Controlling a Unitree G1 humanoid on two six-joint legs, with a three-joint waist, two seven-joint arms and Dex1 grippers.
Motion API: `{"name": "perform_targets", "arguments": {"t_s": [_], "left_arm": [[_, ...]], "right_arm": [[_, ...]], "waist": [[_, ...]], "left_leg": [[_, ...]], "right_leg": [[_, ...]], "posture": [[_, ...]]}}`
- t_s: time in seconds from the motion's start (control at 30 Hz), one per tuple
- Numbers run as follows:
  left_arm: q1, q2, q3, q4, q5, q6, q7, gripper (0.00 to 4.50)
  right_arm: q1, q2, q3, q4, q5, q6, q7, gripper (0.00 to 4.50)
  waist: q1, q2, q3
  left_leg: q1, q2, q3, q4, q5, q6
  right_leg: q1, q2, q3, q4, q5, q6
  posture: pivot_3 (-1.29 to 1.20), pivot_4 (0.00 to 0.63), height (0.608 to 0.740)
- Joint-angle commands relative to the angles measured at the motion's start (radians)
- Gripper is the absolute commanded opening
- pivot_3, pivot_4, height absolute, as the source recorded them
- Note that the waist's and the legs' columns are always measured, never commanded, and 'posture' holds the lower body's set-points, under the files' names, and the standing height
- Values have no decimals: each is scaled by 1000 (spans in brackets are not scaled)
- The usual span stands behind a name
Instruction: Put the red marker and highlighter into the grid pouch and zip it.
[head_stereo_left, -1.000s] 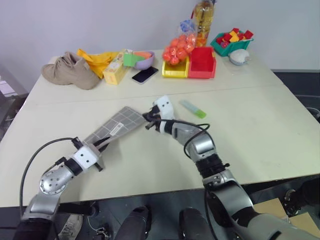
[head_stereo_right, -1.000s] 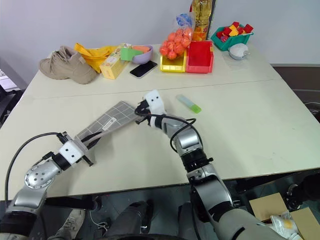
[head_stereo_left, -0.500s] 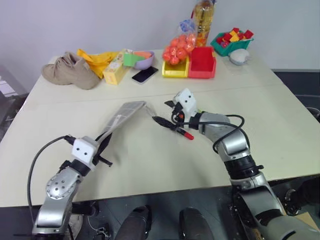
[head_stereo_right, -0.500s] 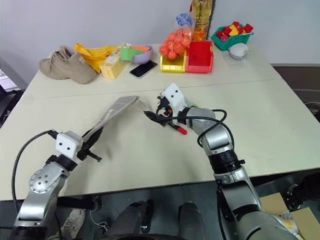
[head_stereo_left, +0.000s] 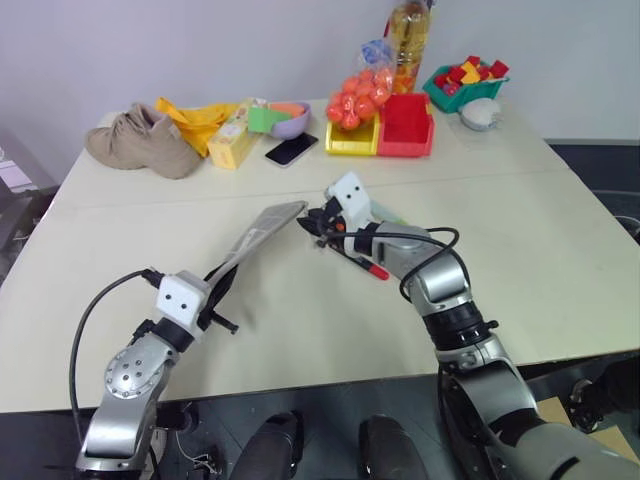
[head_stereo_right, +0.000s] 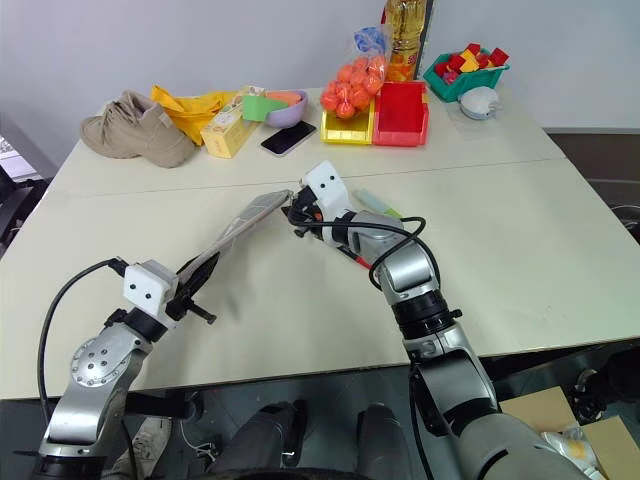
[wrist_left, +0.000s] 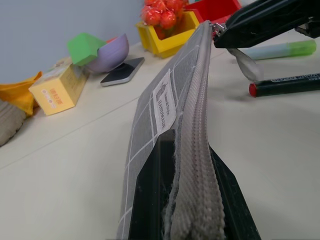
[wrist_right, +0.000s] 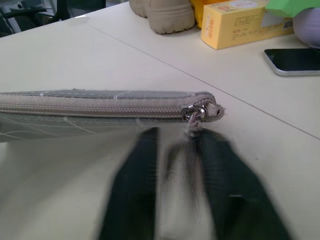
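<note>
The grid pouch (head_stereo_left: 262, 232) now stands tilted on edge instead of lying flat. The red marker (head_stereo_left: 362, 263) has dropped onto the table (head_stereo_left: 520, 240), and the right gripper (head_stereo_left: 312, 226) is back at the pouch's one-o'clock end.

The highlighter (head_stereo_left: 385, 213) lies mostly hidden behind the right arm. In the right wrist view the fingers (wrist_right: 135, 195) blur, so whether they touch the cord pull (wrist_right: 192, 131) cannot be told. The grid pouch (wrist_left: 172, 115) runs off that picture's edge.

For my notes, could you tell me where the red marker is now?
The red marker lies on the table just under the right arm, near the highlighter.
</note>
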Motion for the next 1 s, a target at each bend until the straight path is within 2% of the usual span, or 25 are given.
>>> {"name": "perform_targets", "arguments": {"t_s": [0.03,0.23,0.63,1.0], "left_arm": [[-10,-6,0,-36,1,-4,2,0],[-42,-29,-22,-35,9,29,18,0],[-118,-81,-70,-11,50,90,70,0],[-175,-127,-75,17,86,108,116,0]], "right_arm": [[-26,12,-11,-32,9,-7,-2,53],[-6,-48,109,-131,-43,-55,93,53],[-2,-64,273,-352,-33,-7,227,53],[-16,-53,289,-368,-29,15,261,53]], "waist": [[0,0,0],[1,0,0],[3,0,0],[2,0,0]], "left_leg": [[0,0,0,0,0,0],[0,0,0,0,0,0],[0,0,0,1,0,0],[0,0,-1,1,0,0]], "right_leg": [[0,0,0,0,0,0],[0,0,0,0,0,0],[0,0,-1,0,0,0],[0,0,-1,0,0,0]], "posture": [[0,150,740],[0,150,740],[0,150,740],[0,150,740]]}}
